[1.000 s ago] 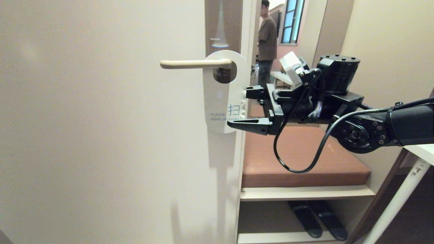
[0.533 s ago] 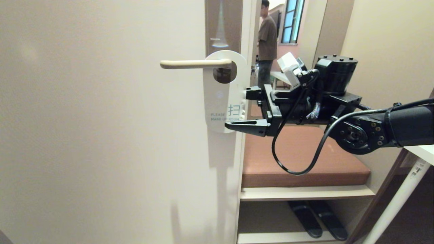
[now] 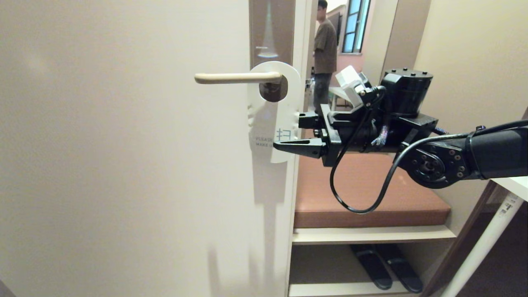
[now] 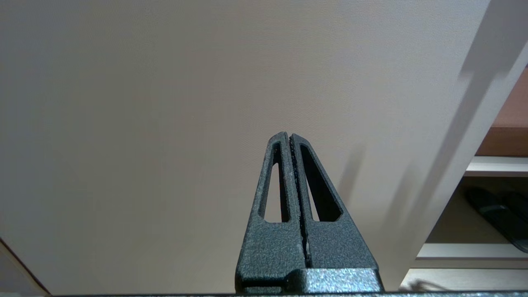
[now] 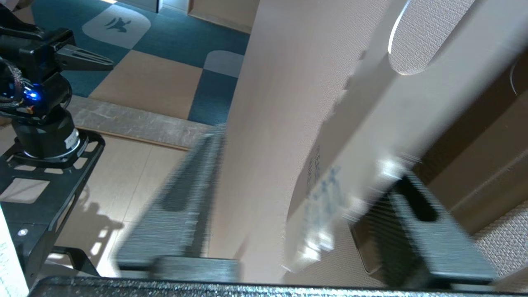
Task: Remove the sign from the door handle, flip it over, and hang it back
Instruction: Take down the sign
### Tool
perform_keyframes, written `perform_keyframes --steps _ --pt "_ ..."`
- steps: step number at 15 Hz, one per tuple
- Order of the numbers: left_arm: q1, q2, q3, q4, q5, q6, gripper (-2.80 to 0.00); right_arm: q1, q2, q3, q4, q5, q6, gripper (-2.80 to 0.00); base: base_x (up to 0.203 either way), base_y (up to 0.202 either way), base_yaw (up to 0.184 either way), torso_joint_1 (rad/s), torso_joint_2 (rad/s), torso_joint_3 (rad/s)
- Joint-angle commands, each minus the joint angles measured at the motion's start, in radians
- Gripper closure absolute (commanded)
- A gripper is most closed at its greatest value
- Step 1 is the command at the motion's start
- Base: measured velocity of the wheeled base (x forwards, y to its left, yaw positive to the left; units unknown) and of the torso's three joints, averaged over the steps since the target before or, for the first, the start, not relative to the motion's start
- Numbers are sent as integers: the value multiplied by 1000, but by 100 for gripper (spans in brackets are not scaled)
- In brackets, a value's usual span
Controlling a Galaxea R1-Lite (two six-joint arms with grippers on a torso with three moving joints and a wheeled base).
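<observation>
sign [image 3: 269, 113]: thin white card, light, bends easily; hangs by its hole on the door handle [image 3: 237, 77], white face out.
grip spot: lower right edge, clear of the hole.
right gripper [image 3: 293, 133]: comes in from the right, jaws part-open astride that lower edge; contact unclear.
left gripper [image 4: 290, 142]: closed, empty, facing the door [image 3: 123, 165].
risk: card may buckle or slip.
</observation>
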Motion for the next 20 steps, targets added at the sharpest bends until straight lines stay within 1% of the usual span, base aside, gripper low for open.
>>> perform_keyframes --steps 1,6,14,16,20 --pt "0 0 0 0 0 -1 0 0 0 1 -5 4 -2 0 0 0 0 0 0 0" --pt "0 0 0 0 0 -1 0 0 -1 1 -4 2 -3 0 0 0 0 0 0 0" --pt "0 0 0 0 0 -1 0 0 -14 19 -6 -24 -6 0 0 0 0 0 0 0" --pt "0 0 0 0 0 -1 0 0 -25 33 -6 -48 -5 0 0 0 0 0 0 0" --pt "0 0 0 0 0 -1 0 -1 -32 36 -6 -50 -5 0 0 0 0 0 0 0"
